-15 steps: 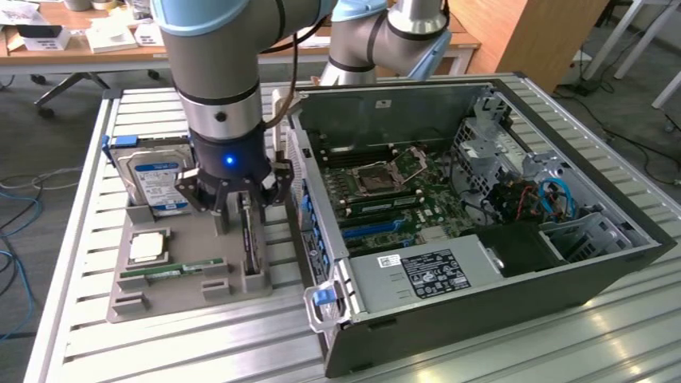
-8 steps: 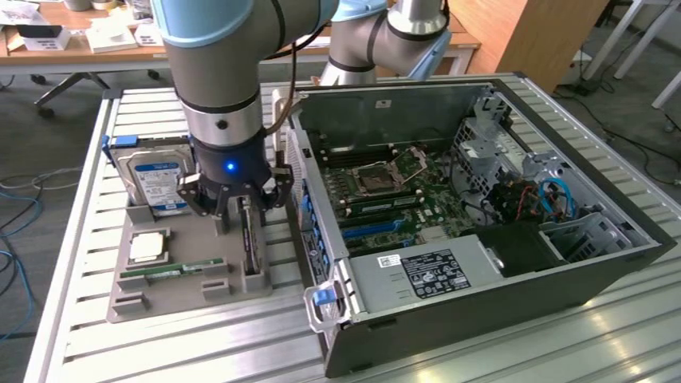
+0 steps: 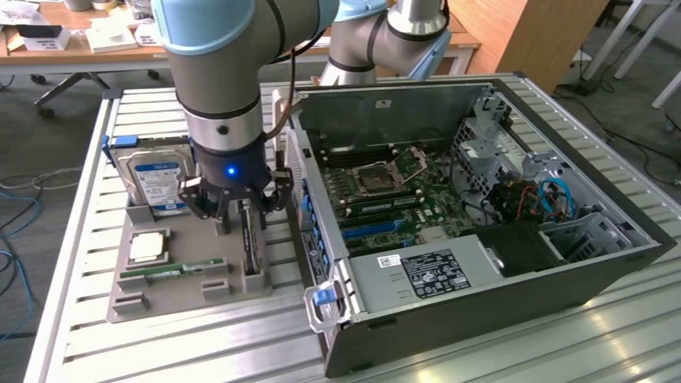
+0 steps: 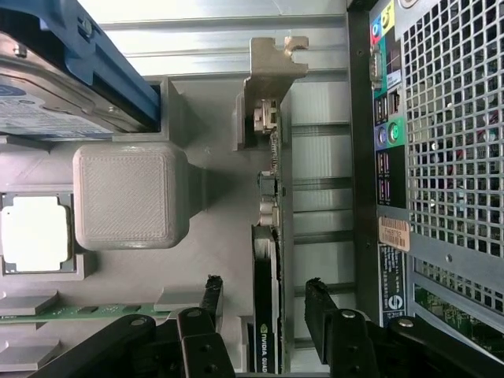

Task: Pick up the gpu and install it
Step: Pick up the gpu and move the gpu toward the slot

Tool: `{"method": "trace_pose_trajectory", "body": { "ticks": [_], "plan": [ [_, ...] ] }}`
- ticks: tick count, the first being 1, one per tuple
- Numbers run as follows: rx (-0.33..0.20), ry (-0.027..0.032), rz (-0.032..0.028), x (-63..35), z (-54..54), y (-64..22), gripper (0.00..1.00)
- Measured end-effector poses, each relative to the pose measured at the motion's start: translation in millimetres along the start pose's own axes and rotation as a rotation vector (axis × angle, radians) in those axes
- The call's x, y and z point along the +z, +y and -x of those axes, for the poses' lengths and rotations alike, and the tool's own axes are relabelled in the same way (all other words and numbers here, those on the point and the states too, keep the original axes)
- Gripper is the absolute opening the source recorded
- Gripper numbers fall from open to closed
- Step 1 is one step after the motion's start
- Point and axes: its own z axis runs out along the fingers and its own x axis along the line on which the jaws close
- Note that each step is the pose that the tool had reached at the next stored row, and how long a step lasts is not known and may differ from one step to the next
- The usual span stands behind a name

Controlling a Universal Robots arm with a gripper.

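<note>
1. Gpu stands on edge in a slot of the grey tray, between the RAM stick and the open case.
2. Arm points straight down over the card, wrist vertical.
3. Gripper is open; its fingers stand one on each side of the card's top edge, with a gap to each face.
4. Bracket sits at the card's end away from the fingers.
5. Hard drive stands upright in the tray, just to the exterior view's left of the gripper.
</note>
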Motion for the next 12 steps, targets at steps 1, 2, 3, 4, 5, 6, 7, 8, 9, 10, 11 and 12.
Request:
{"method": "trace_pose_trajectory", "body": {
  "ticks": [1, 2, 3, 4, 5, 6, 7, 8, 9, 10, 11, 12],
  "plan": [
    [0.0, -0.0002, 0.0001, 0.2, 0.0, 0.0, 0.55],
    [0.0, -0.0003, -0.0001, 0.5, 0.1, 0.0, 0.55],
    [0.0, -0.0006, 0.0002, 1.7, 0.1, 0.0, 0.55],
    [0.0, -0.0004, 0.0, 3.3, 0.0, -0.1, 0.55],
    [0.0, -0.0002, -0.0002, 4.5, -0.1, -0.2, 0.55],
    [0.0, -0.0003, -0.0001, 5.7, -0.1, -0.2, 0.55],
    [0.0, -0.0003, -0.0001, 6.7, -0.1, -0.1, 0.55],
    [0.0, -0.0003, -0.0001, 7.6, -0.2, 0.1, 0.55],
    [0.0, -0.0002, -0.0003, 7.6, -0.2, 0.1, 0.55],
    [0.0, -0.0002, -0.0003, 7.6, -0.2, 0.1, 0.55],
    [0.0, -0.0002, -0.0004, 7.5, -0.2, 0.1, 0.55],
    [0.0, -0.0001, -0.0003, 7.6, -0.2, 0.1, 0.55]
  ]
}}
